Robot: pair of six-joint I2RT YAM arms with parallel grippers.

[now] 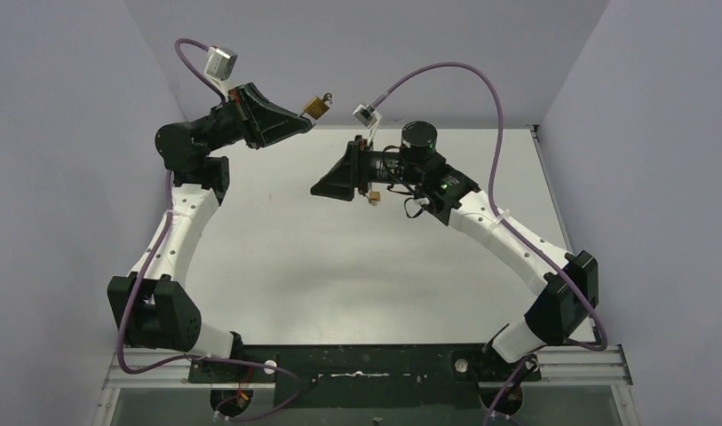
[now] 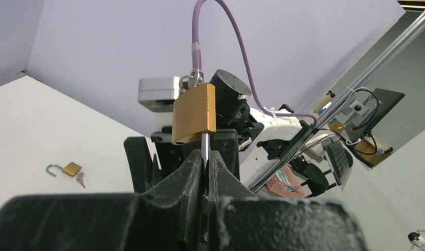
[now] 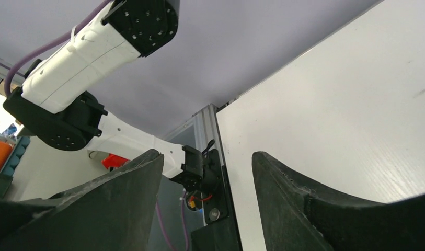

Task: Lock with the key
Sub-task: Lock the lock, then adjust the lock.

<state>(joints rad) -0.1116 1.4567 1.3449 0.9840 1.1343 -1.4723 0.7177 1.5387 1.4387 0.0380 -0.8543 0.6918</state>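
Observation:
A brass padlock (image 1: 317, 108) is held in the air by my left gripper (image 1: 301, 116). In the left wrist view the gripper (image 2: 206, 157) is shut on the padlock's steel shackle (image 2: 205, 142). The brass body (image 2: 194, 113) stands above the fingers, with a key ring (image 2: 194, 79) at its top end. My right gripper (image 1: 329, 187) is open and empty, high over the table and facing the left arm. Its fingers (image 3: 121, 204) stand wide apart around nothing.
A second brass padlock (image 2: 71, 169) lies on the white table with its shackle open and small keys (image 2: 80, 180) beside it. In the top view it shows partly under the right wrist (image 1: 372, 197). The purple back wall (image 1: 357, 44) is some way behind the held padlock.

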